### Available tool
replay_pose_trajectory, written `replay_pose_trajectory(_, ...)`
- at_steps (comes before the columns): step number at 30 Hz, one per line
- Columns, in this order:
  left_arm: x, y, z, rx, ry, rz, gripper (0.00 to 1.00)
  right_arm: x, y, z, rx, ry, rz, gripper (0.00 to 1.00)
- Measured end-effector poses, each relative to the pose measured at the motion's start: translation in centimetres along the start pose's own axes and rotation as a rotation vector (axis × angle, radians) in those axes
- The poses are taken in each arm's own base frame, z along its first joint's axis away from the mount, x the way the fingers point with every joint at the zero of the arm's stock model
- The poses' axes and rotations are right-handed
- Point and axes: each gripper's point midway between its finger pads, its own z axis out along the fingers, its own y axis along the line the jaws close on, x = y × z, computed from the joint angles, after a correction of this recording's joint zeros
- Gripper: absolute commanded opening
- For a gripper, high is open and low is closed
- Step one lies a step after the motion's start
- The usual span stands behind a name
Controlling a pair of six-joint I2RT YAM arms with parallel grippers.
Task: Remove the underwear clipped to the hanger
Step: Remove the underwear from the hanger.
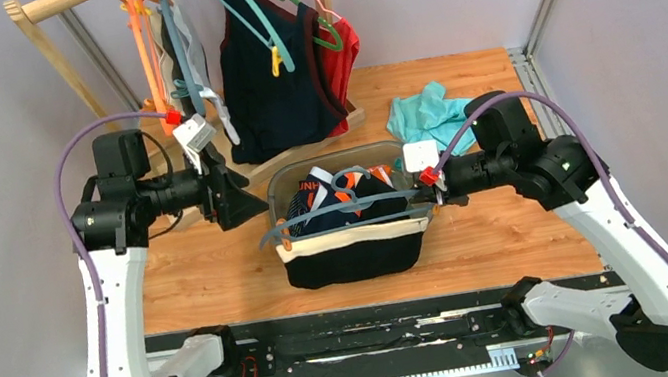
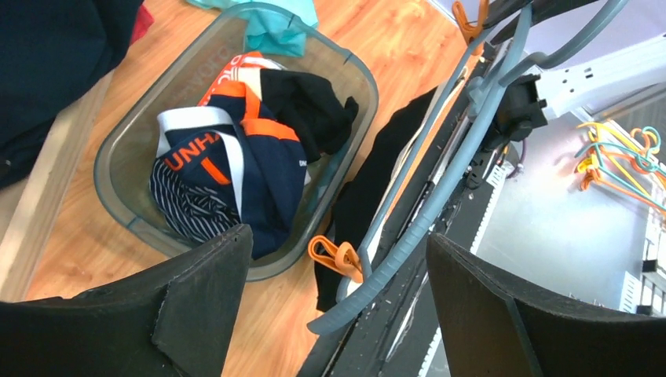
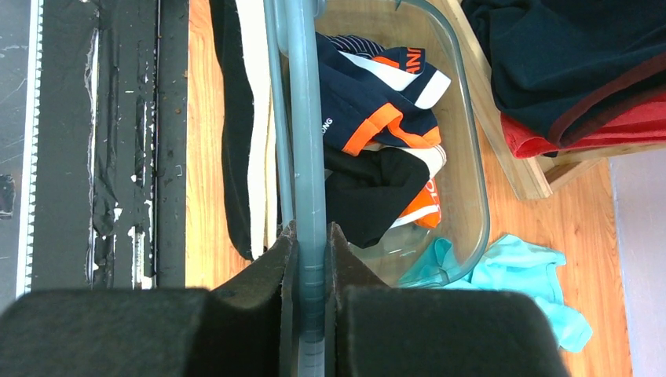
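Underwear (image 1: 353,258), black with a cream waistband, hangs from the hanger (image 1: 353,208) along the bin's (image 1: 281,183) near wall, draping down outside it. An orange clip (image 2: 338,256) sits at the hanger's left end beside the cloth's corner; whether it bites the cloth cannot be told. More briefs (image 2: 236,161), navy and orange, lie inside the bin. The left gripper (image 1: 243,201) hovers just left of the bin, jaws wide apart and holding nothing, its forearm level and pointing right. The right gripper (image 3: 312,239) is clamped on the hanger's right end at the bin's right rim, with its forearm level and reaching left.
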Motion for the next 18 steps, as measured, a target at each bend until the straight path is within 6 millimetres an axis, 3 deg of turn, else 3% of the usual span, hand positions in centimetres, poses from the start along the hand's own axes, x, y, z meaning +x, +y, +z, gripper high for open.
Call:
replay_pose_trajectory(3,0.9,0.3,0.3,-0.025,-0.014,-0.036,0.87,-0.1,0.0,0.1,-0.005,0.000,0.003,0.01)
replay_pose_trajectory(11,5.6,2.3,2.6,-0.006,0.057,-0.236,0.89,-1.1,0.2,-0.2,-0.019,-0.038,-0.013,0.01)
replay_pose_trajectory(18,6.6,2.0,3.2,0.036,0.063,-0.293,0.89,-1.3,0.3,-0.2,-0.028,-0.047,-0.013,0.01)
